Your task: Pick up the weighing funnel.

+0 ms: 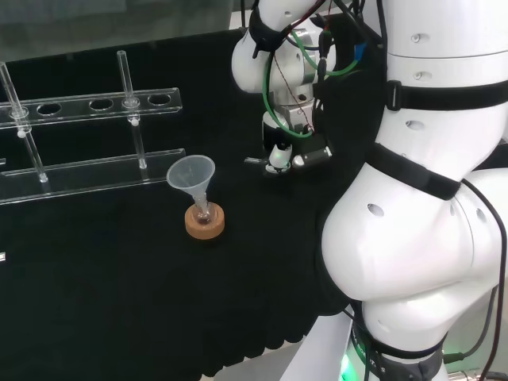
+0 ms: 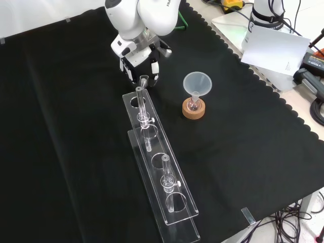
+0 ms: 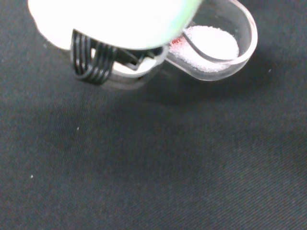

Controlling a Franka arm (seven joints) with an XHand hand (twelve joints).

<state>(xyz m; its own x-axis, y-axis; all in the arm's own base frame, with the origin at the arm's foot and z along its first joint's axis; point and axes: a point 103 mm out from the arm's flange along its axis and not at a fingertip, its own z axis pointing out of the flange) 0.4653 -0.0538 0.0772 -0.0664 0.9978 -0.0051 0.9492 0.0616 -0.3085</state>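
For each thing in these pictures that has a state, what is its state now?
weighing funnel: holds white powder; pinched by the hand.
hand: shut on the weighing funnel, beside the rack's end.
funnel: upright, mouth up, stem in the small flask.
small flask: upright on the cork ring.
rack: standing, glass tubes in some of its holes.

Bright even light, soft shadows

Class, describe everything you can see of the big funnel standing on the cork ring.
The funnel is a clear cone-shaped piece standing upright, mouth up. Its stem sits in a small flask on a cork ring on the black cloth, right of the rack in the front view. Nothing else touches it.
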